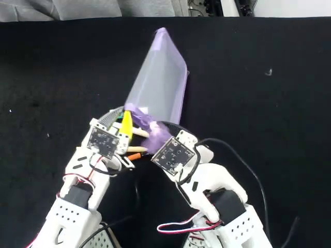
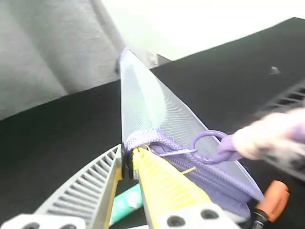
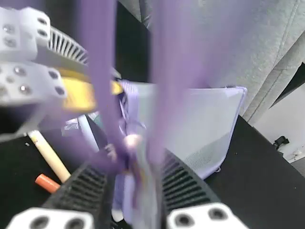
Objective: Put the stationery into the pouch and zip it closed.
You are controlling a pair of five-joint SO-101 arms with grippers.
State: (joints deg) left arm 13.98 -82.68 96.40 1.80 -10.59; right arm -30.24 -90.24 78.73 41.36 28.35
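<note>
One translucent purple mesh pouch point(image 1: 158, 85) on black surface point(image 1: 269, 119), left claw point(image 2: 127, 160) clamped on its zip-end corner, right claw point(image 1: 152, 133) pinched shut on its purple ring pull point(image 2: 209, 145)

The translucent lilac mesh pouch point(image 1: 161, 82) has a fine grid weave and a deeper purple fabric zip band point(image 2: 200, 171). Its ring-shaped plastic zip pull point(image 2: 208, 145) is the same purple. The left claw point(image 2: 127, 155) pairs one bright yellow finger with one pale grey ribbed finger. The right claw point(image 3: 131, 167) has black ribbed fingers on white bases. Both arms have white shells, with red and white wires and black cables. The slim stick-shaped pen point(image 1: 139, 133) is cream, the small marker tip point(image 1: 135, 150) orange, and the flat item point(image 2: 126, 202) teal. The matte tabletop point(image 1: 269, 119) is black with a few pale flecks, and the cloth backdrop point(image 1: 62, 8) is grey.
</note>
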